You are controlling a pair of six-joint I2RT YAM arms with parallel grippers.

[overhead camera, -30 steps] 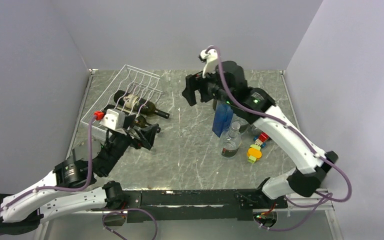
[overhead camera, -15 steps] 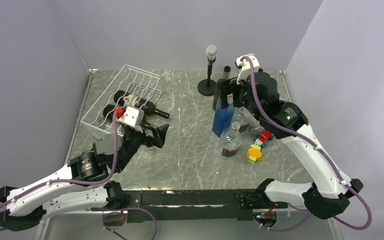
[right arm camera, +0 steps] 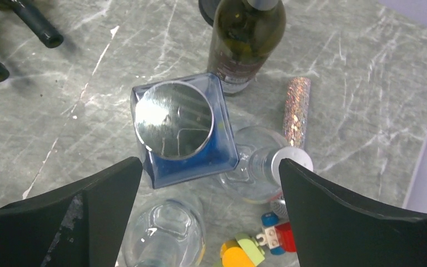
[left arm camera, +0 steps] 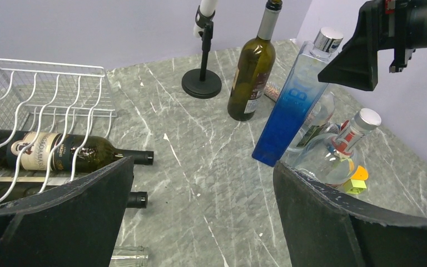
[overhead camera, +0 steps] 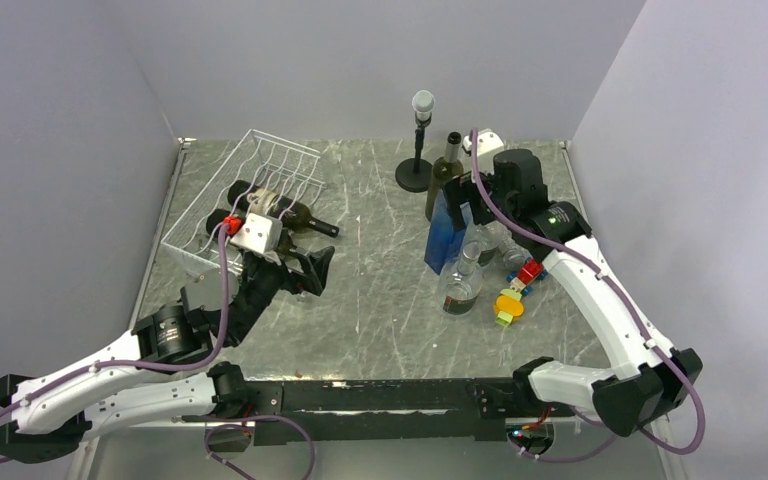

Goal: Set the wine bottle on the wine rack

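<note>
Two dark glass wine bottles (left arm camera: 100, 156) lie in the white wavy-wire wine rack (left arm camera: 44, 83); we count one upright wine bottle (left arm camera: 250, 78). The left end effector (left arm camera: 203, 167) and right end effector (right arm camera: 210, 162) gape empty.

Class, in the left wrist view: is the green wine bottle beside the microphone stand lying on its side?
No, the green wine bottle stands upright, neck pointing up, next to the round base of the microphone stand.

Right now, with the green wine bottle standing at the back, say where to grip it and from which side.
Probably the slim neck of the wine bottle, approached from the right by the open right gripper. It stands upright with its neck bare; the blue bottle crowds its near side, the microphone stand its left.
</note>
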